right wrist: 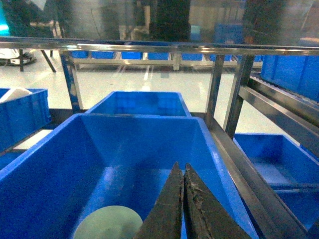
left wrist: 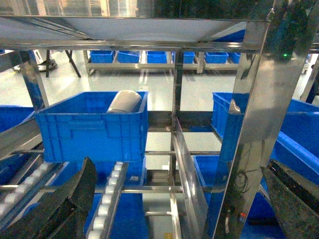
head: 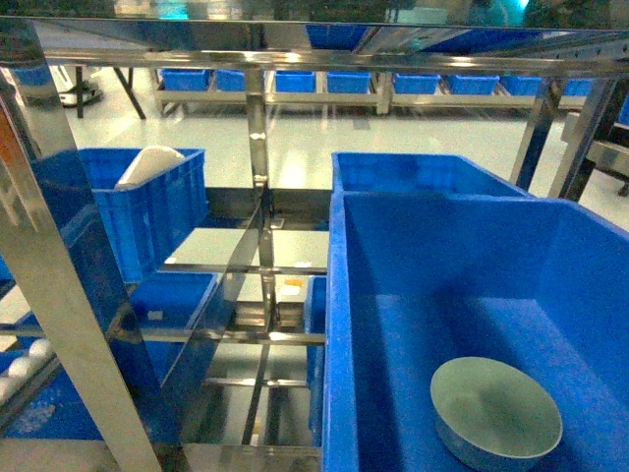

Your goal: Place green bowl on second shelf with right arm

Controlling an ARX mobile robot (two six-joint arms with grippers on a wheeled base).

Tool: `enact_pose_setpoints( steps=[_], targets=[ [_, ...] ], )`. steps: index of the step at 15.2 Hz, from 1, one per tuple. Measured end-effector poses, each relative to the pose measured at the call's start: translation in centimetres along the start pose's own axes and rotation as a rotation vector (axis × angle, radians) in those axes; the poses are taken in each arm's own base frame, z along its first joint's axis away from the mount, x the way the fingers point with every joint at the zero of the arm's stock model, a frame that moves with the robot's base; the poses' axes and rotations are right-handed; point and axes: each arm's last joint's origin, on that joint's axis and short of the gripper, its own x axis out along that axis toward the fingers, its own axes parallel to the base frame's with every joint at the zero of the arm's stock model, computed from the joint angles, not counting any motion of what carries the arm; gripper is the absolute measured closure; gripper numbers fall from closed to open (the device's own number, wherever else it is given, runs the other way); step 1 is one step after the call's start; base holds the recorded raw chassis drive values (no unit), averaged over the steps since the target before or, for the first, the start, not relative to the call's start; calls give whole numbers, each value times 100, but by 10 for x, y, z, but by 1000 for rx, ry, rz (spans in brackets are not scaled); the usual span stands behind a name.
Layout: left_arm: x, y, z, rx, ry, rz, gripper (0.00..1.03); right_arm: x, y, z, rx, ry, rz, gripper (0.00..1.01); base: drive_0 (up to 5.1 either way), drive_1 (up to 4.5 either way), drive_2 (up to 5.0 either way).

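Observation:
The green bowl (head: pixel 496 411) lies on the floor of a big blue bin (head: pixel 334 295), near its front. In the right wrist view the bowl (right wrist: pixel 107 224) shows at the bottom left, below and left of my right gripper (right wrist: pixel 180 167), which is shut with nothing between its fingers and hangs over the bin (right wrist: pixel 149 119). My left gripper (left wrist: pixel 180 164) is open and empty, facing the steel rack. A rack level with white roller tracks (left wrist: pixel 110 196), the second shelf, runs under the left side. Neither gripper shows in the head view.
A smaller blue crate (head: pixel 147 211) holding a white rounded object (head: pixel 149 167) stands on the rollers at the left. A second blue bin (head: pixel 423 172) sits behind the big one. Steel uprights (head: pixel 59 285) and a centre divider (head: pixel 257 147) frame the bays.

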Motion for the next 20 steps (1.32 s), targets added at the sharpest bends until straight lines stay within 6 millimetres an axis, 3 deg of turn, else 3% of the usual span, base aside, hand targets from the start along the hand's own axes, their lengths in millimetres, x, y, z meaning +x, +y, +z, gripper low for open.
enact_pose_setpoints(
  steps=[3, 18, 20],
  targets=[
    [0, 0, 0, 0, 0, 0, 5, -6, 0, -9, 0, 5, 0, 99, 0, 0, 0],
    [0, 0, 0, 0, -1, 0, 5, -35, 0, -11, -2, 1, 0, 99, 0, 0, 0],
    [0, 0, 0, 0, 0, 0, 5, -35, 0, -10, -3, -9, 0, 81, 0, 0, 0]
  ],
)
